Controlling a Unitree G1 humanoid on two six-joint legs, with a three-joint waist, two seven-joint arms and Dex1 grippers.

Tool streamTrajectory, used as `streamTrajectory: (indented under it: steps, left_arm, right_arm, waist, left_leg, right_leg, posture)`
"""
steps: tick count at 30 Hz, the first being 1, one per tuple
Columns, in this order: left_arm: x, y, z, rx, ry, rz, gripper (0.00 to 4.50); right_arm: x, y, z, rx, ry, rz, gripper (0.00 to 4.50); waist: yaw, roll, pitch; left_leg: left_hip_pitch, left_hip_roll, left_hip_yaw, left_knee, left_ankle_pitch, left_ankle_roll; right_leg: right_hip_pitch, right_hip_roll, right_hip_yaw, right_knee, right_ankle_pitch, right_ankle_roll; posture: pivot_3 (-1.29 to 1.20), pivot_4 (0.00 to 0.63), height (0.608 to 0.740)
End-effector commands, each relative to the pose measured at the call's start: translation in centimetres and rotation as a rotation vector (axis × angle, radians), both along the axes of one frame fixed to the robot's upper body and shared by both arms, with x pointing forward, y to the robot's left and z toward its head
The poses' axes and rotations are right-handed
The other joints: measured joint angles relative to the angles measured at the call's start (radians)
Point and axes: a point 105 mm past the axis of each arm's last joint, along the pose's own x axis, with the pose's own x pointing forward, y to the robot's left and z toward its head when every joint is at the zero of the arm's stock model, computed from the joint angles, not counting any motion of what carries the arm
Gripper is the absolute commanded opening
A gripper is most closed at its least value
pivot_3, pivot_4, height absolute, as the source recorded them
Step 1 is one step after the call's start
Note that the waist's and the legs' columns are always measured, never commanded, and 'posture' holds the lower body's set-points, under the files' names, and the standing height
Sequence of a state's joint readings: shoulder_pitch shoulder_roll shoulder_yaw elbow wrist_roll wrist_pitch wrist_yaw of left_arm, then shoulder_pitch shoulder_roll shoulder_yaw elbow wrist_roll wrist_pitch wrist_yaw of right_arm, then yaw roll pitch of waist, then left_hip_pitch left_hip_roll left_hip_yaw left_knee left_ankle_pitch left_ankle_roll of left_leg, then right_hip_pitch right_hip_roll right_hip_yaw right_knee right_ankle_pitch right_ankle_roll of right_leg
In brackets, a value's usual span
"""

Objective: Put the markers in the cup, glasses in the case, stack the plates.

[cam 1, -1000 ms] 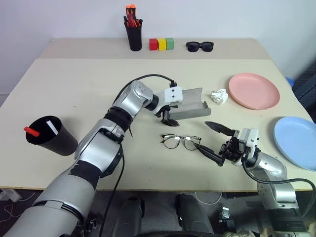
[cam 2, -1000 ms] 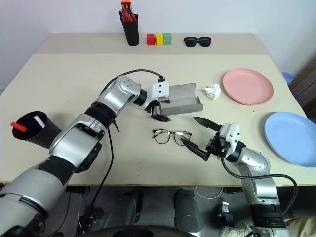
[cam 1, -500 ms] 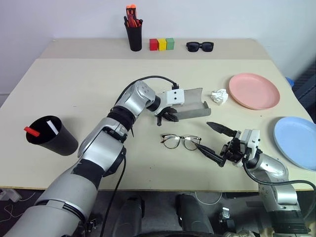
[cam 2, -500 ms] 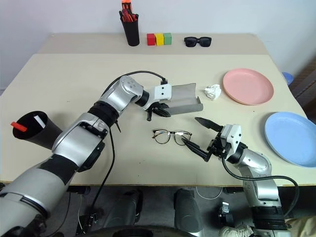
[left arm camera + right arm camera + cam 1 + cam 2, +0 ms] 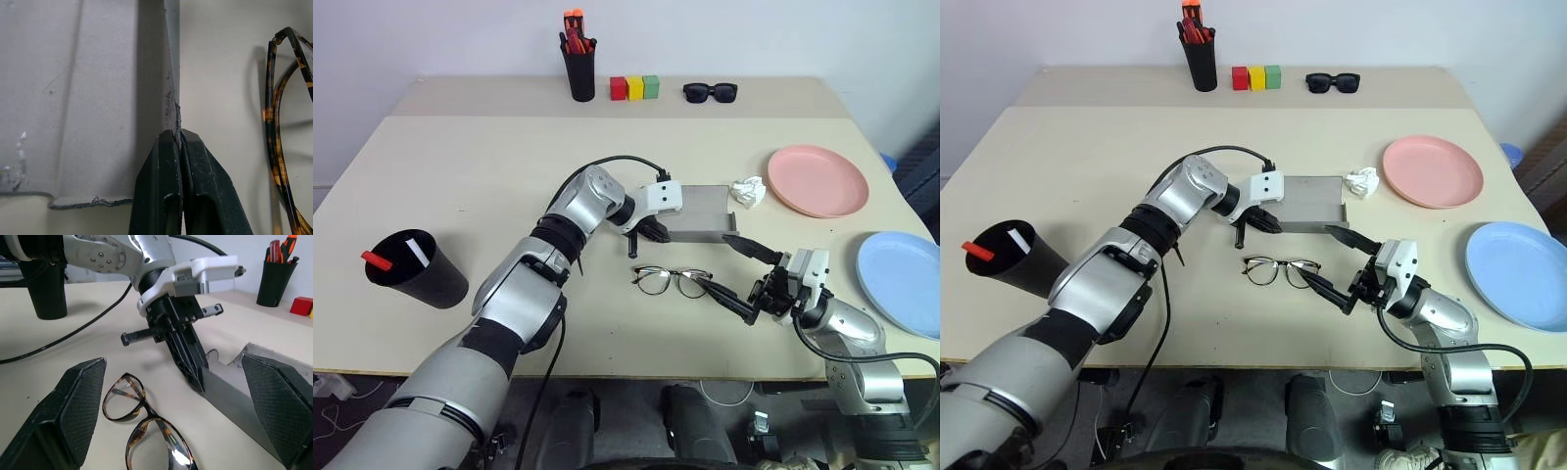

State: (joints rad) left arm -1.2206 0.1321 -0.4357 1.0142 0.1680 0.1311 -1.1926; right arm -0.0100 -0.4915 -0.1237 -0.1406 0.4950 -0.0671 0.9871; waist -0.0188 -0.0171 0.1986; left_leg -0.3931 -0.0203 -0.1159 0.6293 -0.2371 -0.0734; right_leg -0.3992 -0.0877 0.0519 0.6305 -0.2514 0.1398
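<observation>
Here the left gripper (image 5: 175,139) has its two black fingers pressed together on the front wall of the grey felt-like rectangular glasses case (image 5: 700,211), which lies open near the middle of the beige desk (image 5: 489,176). Just beside the case, toward the desk's front edge, lie the tortoiseshell-framed eyeglasses with clear rounded lenses (image 5: 671,280). The right gripper (image 5: 740,272) hovers spread wide at the eyeglasses' right end, one fingertip (image 5: 716,291) close to the frame, contact unclear.

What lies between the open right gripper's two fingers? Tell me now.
The glasses lie on bare table between the right gripper fingers in the right wrist view; beyond them the left gripper pinches the case wall.
</observation>
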Motion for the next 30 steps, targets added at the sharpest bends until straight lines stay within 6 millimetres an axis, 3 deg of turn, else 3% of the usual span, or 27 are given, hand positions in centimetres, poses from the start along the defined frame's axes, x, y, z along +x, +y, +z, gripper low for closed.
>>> streamTrajectory:
  steps: [1, 7, 15, 23, 30]
  left_arm:
    - [0.2, 0.3, 1.4, -0.031, -0.029, 0.001, 0.07]
    - [-0.5, 3.2, 2.1, -0.024, -0.021, 0.029, 0.07]
    - [-2.9, 7.8, 1.6, 0.011, -0.016, 0.097, 0.07]
    - [-3.6, 9.5, 1.1, 0.039, -0.029, 0.148, 0.07]
    - [-3.8, 9.7, 0.7, 0.059, -0.042, 0.130, 0.07]
  right_arm:
    - [-0.3, 0.2, 1.1, -0.007, -0.041, 0.009, 4.50]
    - [-0.3, -0.1, 0.9, -0.008, -0.035, 0.008, 4.50]
    - [-0.5, 0.1, 0.3, -0.010, -0.003, 0.040, 4.50]
    - [-0.2, 0.4, 0.6, -0.028, -0.001, 0.062, 4.50]
    - [0.0, 0.5, 0.7, -0.040, -0.002, 0.067, 4.50]
  waist:
    - [-0.001, 0.000, 0.000]
    - [-0.007, 0.000, 0.000]
    - [-0.002, 0.001, 0.000]
    - [0.001, 0.001, 0.000]
    - [-0.001, 0.001, 0.000]
  left_leg:
    - [0.000, 0.000, 0.000, 0.000, 0.000, 0.000]
    - [0.000, 0.000, 0.000, -0.001, 0.000, 0.000]
    - [0.001, 0.000, 0.000, 0.000, 0.000, 0.000]
    - [0.001, 0.000, 0.000, 0.001, 0.000, 0.000]
    - [0.001, 0.000, 0.000, 0.000, 0.000, 0.000]
  right_leg:
    - [0.000, 0.000, 0.000, 0.000, 0.000, 0.000]
    - [0.000, 0.000, 0.000, 0.001, 0.000, 0.000]
    - [0.000, 0.000, 0.000, 0.001, 0.000, 0.000]
    - [0.001, 0.000, 0.000, 0.001, 0.000, 0.000]
    - [0.001, 0.000, 0.000, 0.001, 0.000, 0.000]
  posture:
    - [0.00, 0.150, 0.740]
    - [0.00, 0.150, 0.740]
    - [0.00, 0.150, 0.740]
    - [0.00, 0.150, 0.740]
    - [0.00, 0.150, 0.740]
